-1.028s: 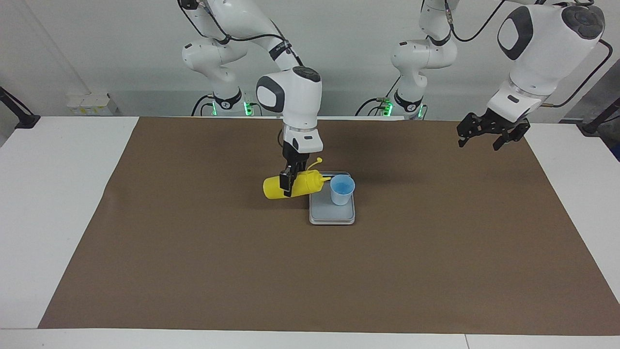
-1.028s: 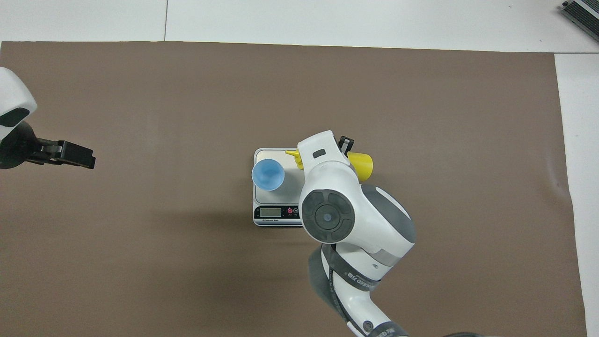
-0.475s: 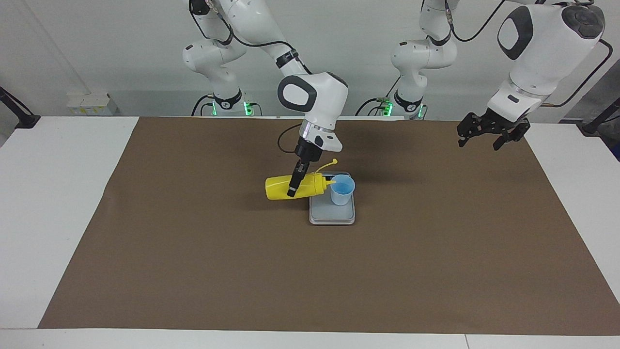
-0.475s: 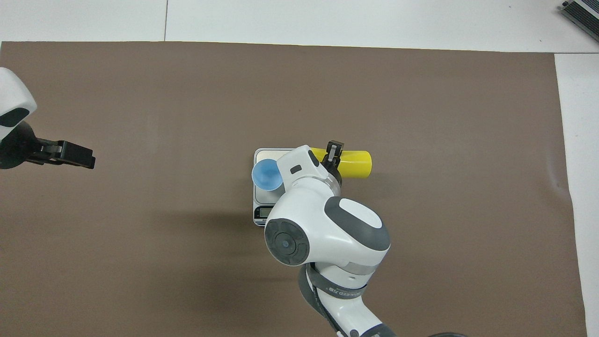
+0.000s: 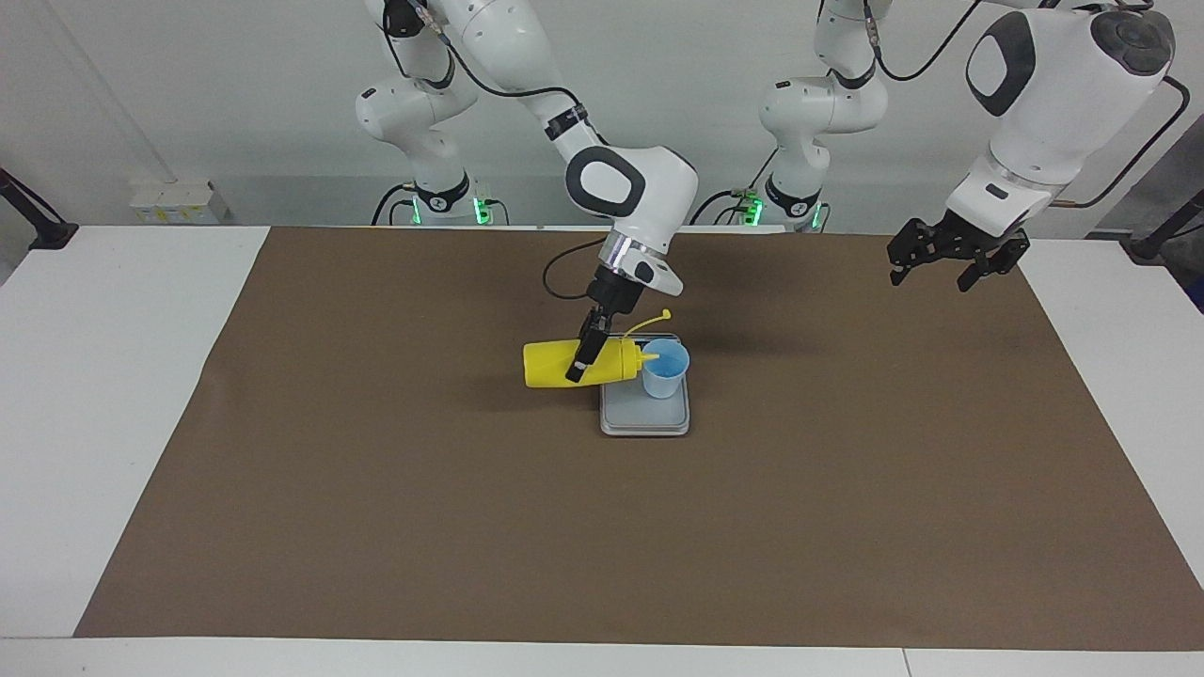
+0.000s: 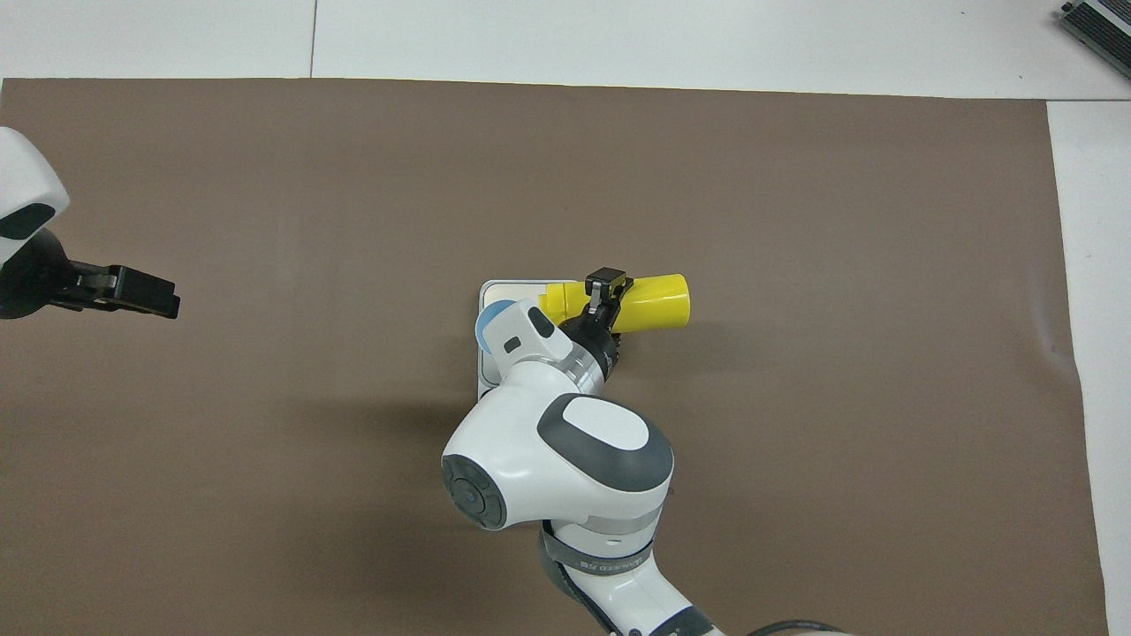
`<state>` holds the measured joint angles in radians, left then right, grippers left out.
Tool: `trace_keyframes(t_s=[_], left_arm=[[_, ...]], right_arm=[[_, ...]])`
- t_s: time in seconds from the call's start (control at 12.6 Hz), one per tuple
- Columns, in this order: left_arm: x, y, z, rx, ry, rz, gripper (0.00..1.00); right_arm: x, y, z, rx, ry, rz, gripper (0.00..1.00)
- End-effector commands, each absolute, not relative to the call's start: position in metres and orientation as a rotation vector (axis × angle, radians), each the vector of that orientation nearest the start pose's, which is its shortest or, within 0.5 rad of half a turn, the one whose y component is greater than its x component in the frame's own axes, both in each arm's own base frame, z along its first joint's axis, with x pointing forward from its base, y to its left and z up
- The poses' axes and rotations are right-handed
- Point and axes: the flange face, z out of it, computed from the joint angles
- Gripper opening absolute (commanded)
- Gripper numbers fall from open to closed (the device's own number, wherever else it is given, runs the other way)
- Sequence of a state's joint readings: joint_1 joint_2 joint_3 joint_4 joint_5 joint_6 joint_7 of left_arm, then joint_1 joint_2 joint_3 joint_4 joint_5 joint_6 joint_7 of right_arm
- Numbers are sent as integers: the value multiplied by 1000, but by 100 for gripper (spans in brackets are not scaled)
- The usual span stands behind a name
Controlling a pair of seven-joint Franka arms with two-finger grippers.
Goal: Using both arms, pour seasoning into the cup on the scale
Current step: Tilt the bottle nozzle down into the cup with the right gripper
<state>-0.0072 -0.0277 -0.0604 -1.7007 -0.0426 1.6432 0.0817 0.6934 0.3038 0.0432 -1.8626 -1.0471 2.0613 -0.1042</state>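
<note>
Pour underway. Right gripper [image 5: 580, 358] clenched on yellow bottle [image 5: 555, 365], frame centre, bottle tipped on its side in the air w/ nozzle at rim of blue cup [image 5: 664, 368]. Cup stands on scale [image 5: 645, 418], centre of brown mat [image 5: 847, 489]. Can't tell if anything's in the cup yet. Left gripper [image 5: 952, 257], upper right of facing view, jaws apart, holding nothing; that arm waits. Left to do, prob.: finish pour, right the bottle, set it down.

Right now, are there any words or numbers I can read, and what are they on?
Right arm's wrist band: printed lettering, too small and blurred to read.
Scale: its display is hidden under the right arm; nothing readable.
Yellow bottle and blue cup: no text shows.
</note>
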Motion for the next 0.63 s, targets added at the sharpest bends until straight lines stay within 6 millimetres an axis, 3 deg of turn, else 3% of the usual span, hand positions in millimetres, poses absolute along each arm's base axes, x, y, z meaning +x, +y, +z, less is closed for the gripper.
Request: trace_keyframes(t_s=[0.0, 0.16, 0.24, 0.4, 0.55], left_arm=[[537, -40, 586, -3158, 231, 39, 100], [537, -41, 586, -3158, 233, 39, 100], [538, -40, 586, -3158, 231, 36, 100], [538, -39, 586, -3159, 228, 31, 100], [538, -39, 586, -3158, 231, 29, 100]], right_arm=[[496, 391, 372, 1629, 1422, 250, 36], [487, 399, 369, 1587, 1412, 258, 31], [488, 396, 369, 1554, 1393, 243, 27], [470, 410, 357, 1432, 1376, 237, 14], [468, 410, 355, 1424, 1366, 244, 11]])
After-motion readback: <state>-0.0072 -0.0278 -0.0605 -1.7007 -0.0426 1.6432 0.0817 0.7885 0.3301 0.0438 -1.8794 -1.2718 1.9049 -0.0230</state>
